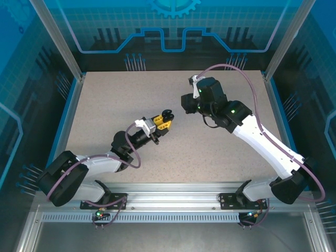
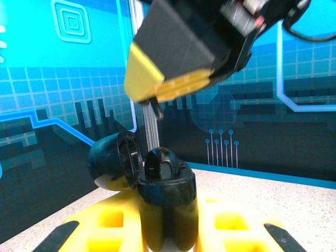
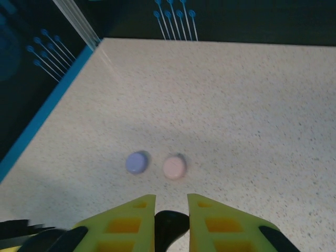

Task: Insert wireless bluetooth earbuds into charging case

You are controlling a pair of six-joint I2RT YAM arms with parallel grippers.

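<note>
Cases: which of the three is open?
The black case, held in the left fingers, its lid standing open. The lilac case and pink case lie flat on the table, apparently shut.

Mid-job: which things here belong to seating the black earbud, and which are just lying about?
In the job: open black case, held by the left gripper; black earbud, held in the right gripper.
Lying about: lilac case, pink case, both on the table.

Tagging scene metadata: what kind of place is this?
Probably a purpose-built robot test cell: a speckled tabletop boxed in by blue circuit-print panels, with an aluminium mounting rail along the near edge.
</note>
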